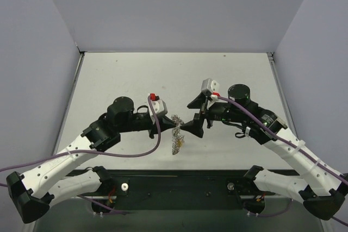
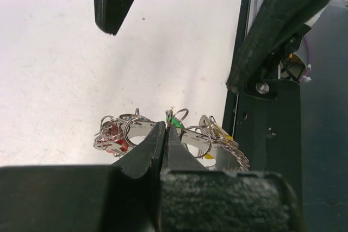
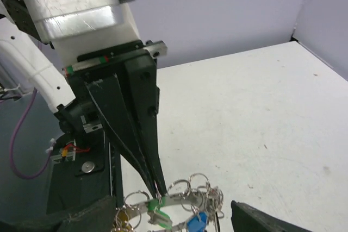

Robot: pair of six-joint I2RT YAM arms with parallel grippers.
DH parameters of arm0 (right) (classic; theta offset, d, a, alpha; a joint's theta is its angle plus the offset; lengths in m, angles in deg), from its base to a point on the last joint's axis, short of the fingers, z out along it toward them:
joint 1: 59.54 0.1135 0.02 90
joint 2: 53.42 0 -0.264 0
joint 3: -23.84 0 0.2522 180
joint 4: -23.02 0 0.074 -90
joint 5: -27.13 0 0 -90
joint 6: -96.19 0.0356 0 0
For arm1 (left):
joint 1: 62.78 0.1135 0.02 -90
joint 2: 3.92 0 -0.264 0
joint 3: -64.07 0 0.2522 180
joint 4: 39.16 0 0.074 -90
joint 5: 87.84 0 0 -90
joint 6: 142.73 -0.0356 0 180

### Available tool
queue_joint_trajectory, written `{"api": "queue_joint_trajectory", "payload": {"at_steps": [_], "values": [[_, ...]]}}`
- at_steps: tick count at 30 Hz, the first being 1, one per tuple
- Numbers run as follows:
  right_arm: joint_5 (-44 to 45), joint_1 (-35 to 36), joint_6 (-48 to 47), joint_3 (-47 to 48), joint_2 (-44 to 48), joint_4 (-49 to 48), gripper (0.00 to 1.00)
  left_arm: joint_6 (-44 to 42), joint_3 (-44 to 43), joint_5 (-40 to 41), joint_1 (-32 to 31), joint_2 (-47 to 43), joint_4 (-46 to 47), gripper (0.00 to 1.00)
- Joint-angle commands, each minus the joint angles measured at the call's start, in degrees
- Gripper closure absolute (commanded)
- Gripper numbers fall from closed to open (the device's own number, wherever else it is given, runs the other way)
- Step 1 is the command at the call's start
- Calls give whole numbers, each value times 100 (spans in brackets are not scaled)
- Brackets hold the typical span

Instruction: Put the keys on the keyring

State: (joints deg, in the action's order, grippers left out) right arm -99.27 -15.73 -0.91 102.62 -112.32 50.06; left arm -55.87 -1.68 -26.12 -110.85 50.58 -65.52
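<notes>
The keyring (image 1: 176,134) is a silvery band strung with several small split rings and hangs in the air between the two arms. My left gripper (image 1: 169,123) is shut on its upper edge, beside the green key (image 2: 175,122). In the left wrist view the jaws (image 2: 166,129) meet tightly on the keyring (image 2: 196,137); a red key (image 2: 111,132) hangs to the left and a yellow key (image 2: 220,133) to the right. My right gripper (image 1: 191,116) is open, its fingers spread on either side of the keyring (image 3: 185,198). Green (image 3: 161,217) and blue (image 3: 196,224) keys dangle there.
The white table (image 1: 136,80) is walled in by grey panels at the left, back and right. The black base rail (image 1: 179,188) runs along the near edge, in front of the hanging keyring. Purple cables trail from both arms.
</notes>
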Motion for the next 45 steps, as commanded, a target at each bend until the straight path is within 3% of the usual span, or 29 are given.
{"api": "queue_joint_trajectory", "payload": {"at_steps": [1, 8, 16, 21, 28, 41, 45], "values": [[302, -232, 436, -445, 571, -1168, 11, 85, 161, 15, -35, -352, 1136, 100], [-691, -575, 665, -533, 511, -1275, 17, 278, 829, -38, -44, -730, 2391, 100], [-1659, -567, 701, -446, 388, -1469, 20, 647, 1068, 304, -35, -932, 2991, 100], [-1134, -286, 472, -279, 282, -933, 19, 815, 1006, 586, -35, -924, 3036, 100], [-351, -277, 674, -331, 282, -1064, 23, 841, 918, 489, -35, -862, 3018, 100], [-490, -242, 850, -349, 80, -1249, 29, 806, 866, 445, -35, -836, 3000, 100], [-525, -250, 850, -323, 18, -1223, 40, 788, 848, 428, -44, -827, 3009, 100]]}}
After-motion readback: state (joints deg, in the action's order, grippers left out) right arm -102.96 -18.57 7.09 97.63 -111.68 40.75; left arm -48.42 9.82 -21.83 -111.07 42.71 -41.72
